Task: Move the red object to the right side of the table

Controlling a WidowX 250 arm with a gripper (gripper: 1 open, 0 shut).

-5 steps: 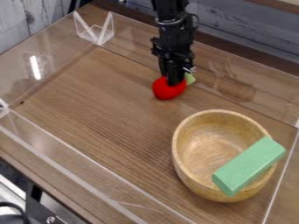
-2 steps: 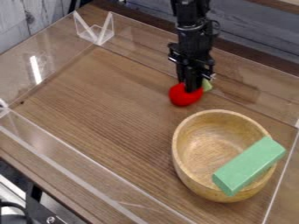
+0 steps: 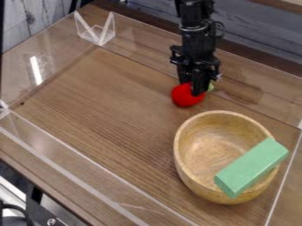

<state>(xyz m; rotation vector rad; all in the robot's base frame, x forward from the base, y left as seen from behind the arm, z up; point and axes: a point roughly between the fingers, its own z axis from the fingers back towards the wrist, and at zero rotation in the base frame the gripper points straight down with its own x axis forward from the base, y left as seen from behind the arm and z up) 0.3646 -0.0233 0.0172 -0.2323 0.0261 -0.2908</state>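
The red object [image 3: 184,96], a small rounded toy fruit, rests on the brown wood-grain table [image 3: 106,106], right of the middle and just behind the wooden bowl. My gripper [image 3: 196,86] points almost straight down onto it from above. Its dark fingers [image 3: 203,81] stand close together on the fruit's upper right part, hiding the top. No gap shows between fingers and fruit.
A wooden bowl [image 3: 200,132] stands at the front right with a green rectangular block [image 3: 252,166] leaning across its rim. Low clear acrylic walls [image 3: 48,53] border the tabletop. A clear angled stand [image 3: 94,29] sits at the back left.
The gripper nudged the red object a short way to the right and slightly forward, near the back left of the bowl. Over the last half second it has stayed in place.
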